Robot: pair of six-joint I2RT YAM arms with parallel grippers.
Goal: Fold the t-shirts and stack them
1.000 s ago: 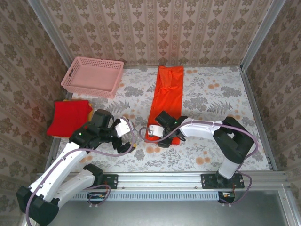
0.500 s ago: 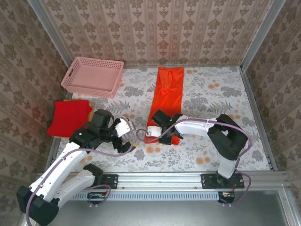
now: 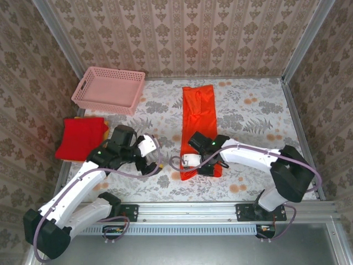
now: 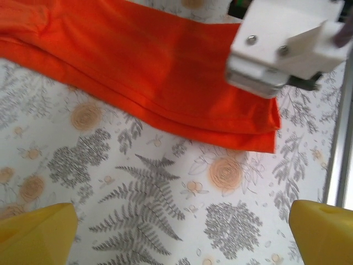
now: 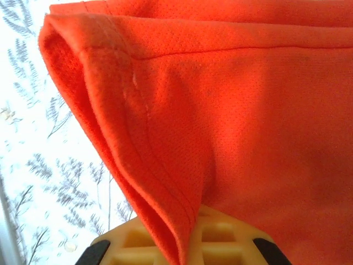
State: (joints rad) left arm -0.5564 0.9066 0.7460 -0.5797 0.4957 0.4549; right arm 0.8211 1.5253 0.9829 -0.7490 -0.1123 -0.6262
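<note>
Clenching the right gripper on the near hem of the orange t-shirt, stretched along the middle of the table, likely for folding it away, and holding the left gripper wide open just left, ready to help.

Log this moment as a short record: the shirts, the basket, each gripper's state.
orange t-shirt: folded into a long strip, lying mid-table, running far to near
red t-shirt: folded, at the left edge
pink basket: far left corner, apart from the shirts
right gripper: shut on the orange t-shirt's near hem
left gripper: open, holding nothing, to the left of the strip's near end
stack: begun, the red t-shirt on a yellow-orange one; the orange t-shirt lies apart
</note>
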